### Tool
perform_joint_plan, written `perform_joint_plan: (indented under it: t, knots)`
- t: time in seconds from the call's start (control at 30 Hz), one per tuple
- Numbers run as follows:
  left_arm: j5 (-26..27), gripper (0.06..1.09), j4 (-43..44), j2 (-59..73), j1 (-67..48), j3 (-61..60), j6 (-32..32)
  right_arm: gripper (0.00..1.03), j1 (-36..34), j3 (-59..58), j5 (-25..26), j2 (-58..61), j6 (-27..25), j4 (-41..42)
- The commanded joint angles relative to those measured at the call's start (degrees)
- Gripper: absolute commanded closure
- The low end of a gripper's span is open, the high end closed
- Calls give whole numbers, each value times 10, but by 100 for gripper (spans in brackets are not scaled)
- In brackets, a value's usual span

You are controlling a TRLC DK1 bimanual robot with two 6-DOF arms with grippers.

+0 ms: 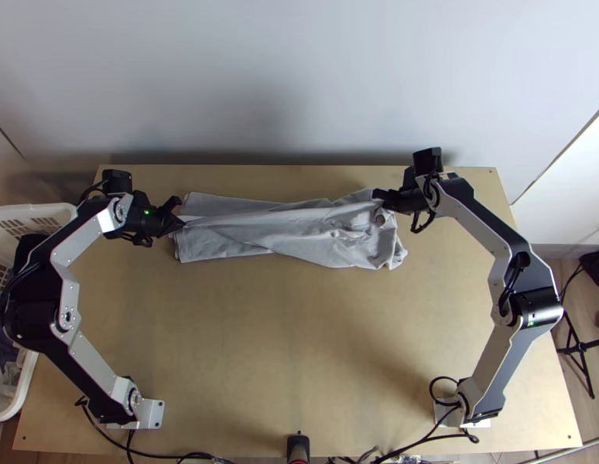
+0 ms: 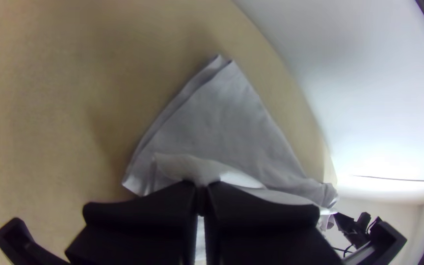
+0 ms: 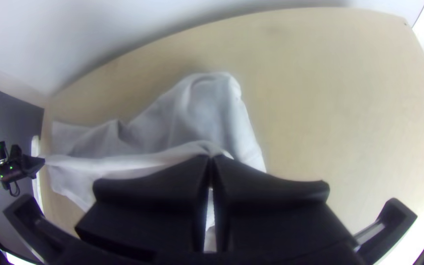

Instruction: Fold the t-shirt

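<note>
I have around the middle of the near edge of the counter point(image 1: 299, 371) a small dark device point(image 1: 298, 447), and black cables point(image 1: 199, 455) run along this same edge. My left arm point(image 1: 67, 290) has its base inward from the near left corner, and my right arm point(image 1: 497, 271) has its base inward from the near right corner. Just beside the left edge stands a white plastic basket point(image 1: 44, 209) with dark and pale clothes point(image 1: 29, 249) inside. Past the right edge there is a black tripod point(image 1: 580, 348).

Farther from me, the grey t-shirt point(image 1: 237, 240) lies near the far edge, as a long narrow strip about parallel to this edge. Its left end is rather flat, in layers; its right part is more wrinkled and bunched. With my left hand point(image 1: 181, 223) I pinch a fold at the left end, the fingers pressed together on it. With my right hand point(image 1: 378, 195) I pinch the far side of the right part, also tightly. Between them a pale ridge of the fabric runs stretched. Behind the far edge is the pale wall point(image 1: 299, 77).
</note>
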Motion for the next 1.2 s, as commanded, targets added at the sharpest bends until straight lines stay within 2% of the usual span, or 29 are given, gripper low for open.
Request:
perform_joint_plan:
  t: [0.0,0.23,0.27,0.3,0.37,0.4,0.47,0.57,0.77,1.0,1.17]
  knots:
    - [-8,104,-15,30,2,27,0,100,5,-31,0,8,-5,-1]
    - [-8,100,-68,53,4,53,14,97,24,-68,-1,-1,-48,-8]
    - [-8,90,-73,53,4,55,20,86,26,-72,-1,-5,-49,-8]
    - [-8,73,-79,50,4,58,28,72,27,-78,-1,-11,-49,-8]
    - [-8,28,-95,43,2,63,39,42,29,-89,-1,-21,-49,-7]
    - [-8,13,-102,39,1,66,42,30,29,-93,-2,-24,-49,-7]
    - [-8,11,-108,27,1,66,46,17,30,-100,-2,-31,-48,-7]
    - [-7,11,-111,4,1,62,52,4,29,-102,-2,-48,-44,-10]
    - [0,11,-135,-34,10,51,71,4,22,-98,-3,-142,-45,-24]
    - [9,11,-132,-79,31,10,93,4,14,-68,-13,-264,-47,-113]
    - [9,11,-92,-74,45,-25,100,4,47,-33,-19,-331,-24,-173]
